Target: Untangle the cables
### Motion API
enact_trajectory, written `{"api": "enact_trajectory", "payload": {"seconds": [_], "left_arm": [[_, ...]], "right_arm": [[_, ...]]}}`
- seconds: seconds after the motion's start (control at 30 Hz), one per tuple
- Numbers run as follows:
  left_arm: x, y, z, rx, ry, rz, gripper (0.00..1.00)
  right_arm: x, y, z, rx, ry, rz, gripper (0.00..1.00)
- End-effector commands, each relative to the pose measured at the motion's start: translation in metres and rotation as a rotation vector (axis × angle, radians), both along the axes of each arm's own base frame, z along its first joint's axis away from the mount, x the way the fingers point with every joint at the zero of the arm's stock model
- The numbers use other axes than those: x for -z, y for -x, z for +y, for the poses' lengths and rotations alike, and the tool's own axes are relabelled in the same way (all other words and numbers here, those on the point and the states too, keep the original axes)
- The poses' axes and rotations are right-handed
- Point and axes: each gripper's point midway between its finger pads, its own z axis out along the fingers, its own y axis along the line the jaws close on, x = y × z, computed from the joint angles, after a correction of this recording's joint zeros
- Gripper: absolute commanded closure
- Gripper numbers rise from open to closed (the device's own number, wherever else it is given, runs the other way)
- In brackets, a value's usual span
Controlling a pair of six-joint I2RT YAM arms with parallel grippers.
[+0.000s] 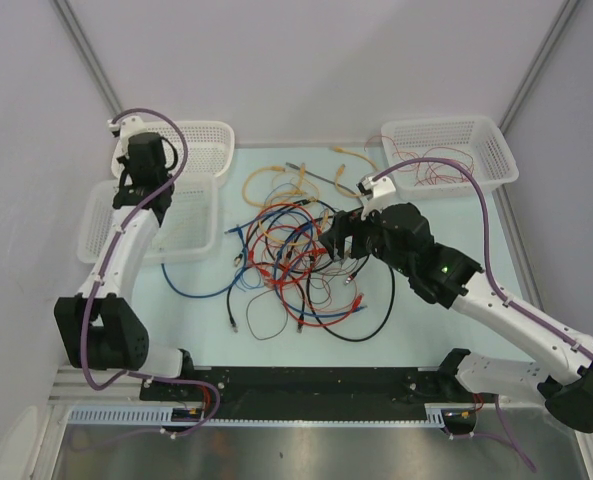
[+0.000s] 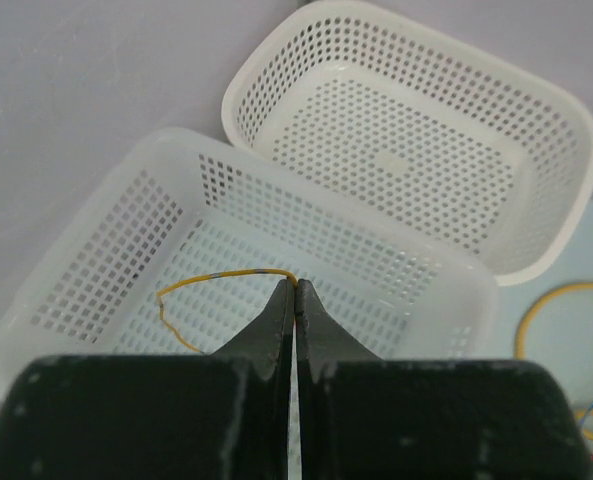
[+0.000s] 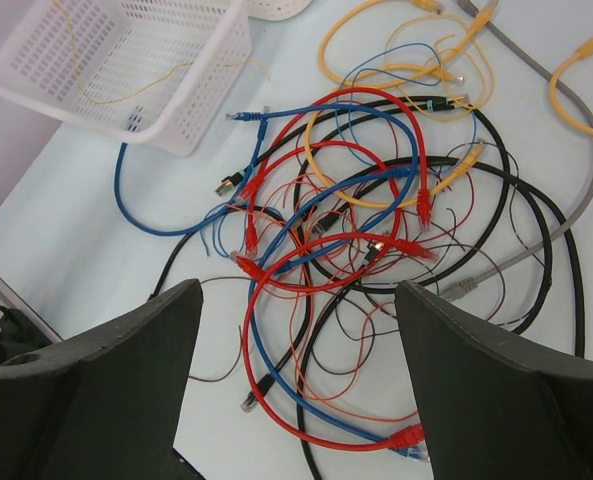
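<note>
Two jaws of our left gripper [image 2: 295, 288] press together on a thin yellow wire [image 2: 216, 277], which loops down into the white basket [image 2: 96, 260] at the lower left of the wrist view. That arm reaches up the left side of the overhead frame. Our right gripper [image 3: 298, 290] hangs with its jaws wide apart above the cables [image 1: 296, 260], a red, blue, black and yellow tangle mid-frame on the pale green table [image 1: 406, 330]. Plain grey walls [image 1: 306, 60] surround us.
</note>
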Motion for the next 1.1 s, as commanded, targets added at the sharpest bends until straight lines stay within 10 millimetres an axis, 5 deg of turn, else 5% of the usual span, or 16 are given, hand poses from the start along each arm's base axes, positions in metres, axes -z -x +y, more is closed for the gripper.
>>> {"api": "enact_trajectory", "payload": {"seconds": [0.0,0.07,0.1,0.3,0.4,0.47,0.5,0.6,0.8,0.93,1.07], "left_arm": [[0.007,0.004,0.003,0.011,0.027,-0.019,0.94],[0.015,0.004,0.012,-0.011,0.043,-0.001,0.67],[0.015,0.005,0.012,-0.016,0.051,0.01,0.4],[-0.025,0.012,-0.005,0.061,0.128,-0.117,0.01],[-0.049,0.026,-0.025,0.139,0.182,-0.194,0.01],[-0.062,0.038,-0.069,0.274,0.217,-0.233,0.0],[-0.05,0.042,-0.087,0.324,0.23,-0.211,0.01],[-0.02,0.074,-0.185,0.604,0.294,-0.144,0.08],[0.08,0.128,-0.296,0.905,0.381,0.114,0.19],[0.119,0.141,-0.328,0.987,0.365,0.228,0.19],[0.124,0.118,-0.344,0.985,0.328,0.248,0.17]], "right_arm": [[0.001,0.001,-0.001,0.001,-0.011,0.013,0.17],[0.001,0.002,0.001,-0.004,-0.017,0.014,0.17],[0.0,0.001,0.001,-0.004,-0.019,0.01,0.17],[-0.002,0.002,-0.001,0.002,-0.022,0.006,0.17],[-0.001,0.002,0.0,0.0,-0.023,0.013,0.17],[0.0,0.001,0.0,0.002,-0.022,0.014,0.18],[0.0,0.001,-0.001,0.007,-0.02,0.016,0.18],[0.006,-0.001,-0.005,0.034,-0.003,0.029,0.18],[0.031,0.0,-0.014,0.076,0.031,0.136,0.18],[0.04,-0.001,-0.024,0.12,0.037,0.152,0.18],[0.049,-0.01,-0.036,0.179,0.046,0.166,0.18]]}}
